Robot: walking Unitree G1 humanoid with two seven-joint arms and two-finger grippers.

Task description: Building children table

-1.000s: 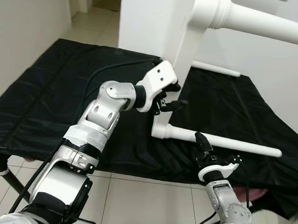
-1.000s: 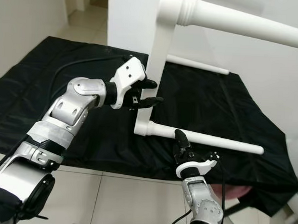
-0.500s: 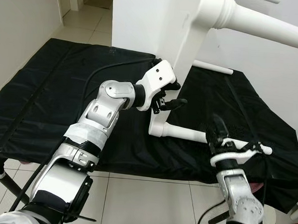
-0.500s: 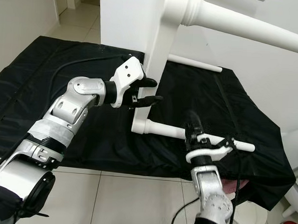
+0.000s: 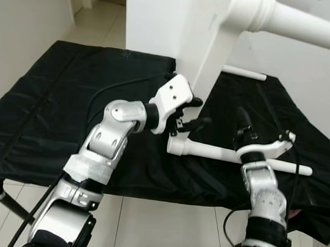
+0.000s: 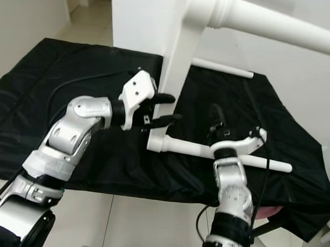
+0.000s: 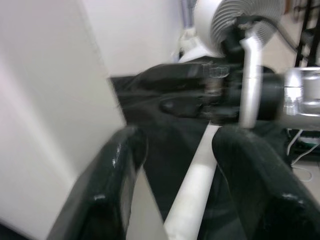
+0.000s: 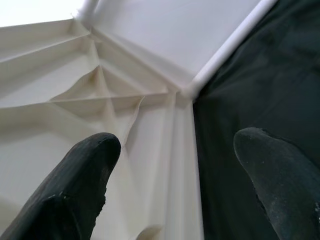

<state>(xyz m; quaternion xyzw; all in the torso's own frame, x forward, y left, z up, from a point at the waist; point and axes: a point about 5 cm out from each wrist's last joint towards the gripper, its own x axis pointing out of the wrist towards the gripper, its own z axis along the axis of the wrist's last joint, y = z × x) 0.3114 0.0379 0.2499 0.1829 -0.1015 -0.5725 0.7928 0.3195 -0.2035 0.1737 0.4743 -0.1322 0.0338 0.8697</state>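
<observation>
On the black sheet (image 5: 55, 101), the right gripper (image 5: 252, 140), released, has risen over the lower table leg (image 5: 219, 154) beside the spread left gripper (image 5: 190, 115), suggesting a grasp next.

Count: one tabletop, three legs, one cloth, two grippers.

One white tabletop (image 5: 159, 29) on edge upon one black cloth (image 5: 49, 106). Three white legs: one (image 5: 292, 25) high off the tabletop, one (image 5: 245, 72) far behind it, one (image 5: 213, 152) low by its near corner. Left gripper (image 5: 194, 111) at that corner, right gripper (image 5: 264, 131) above the low leg; two black fingers (image 8: 75, 200) each. One fan (image 7: 240, 20) beyond the cloth.
</observation>
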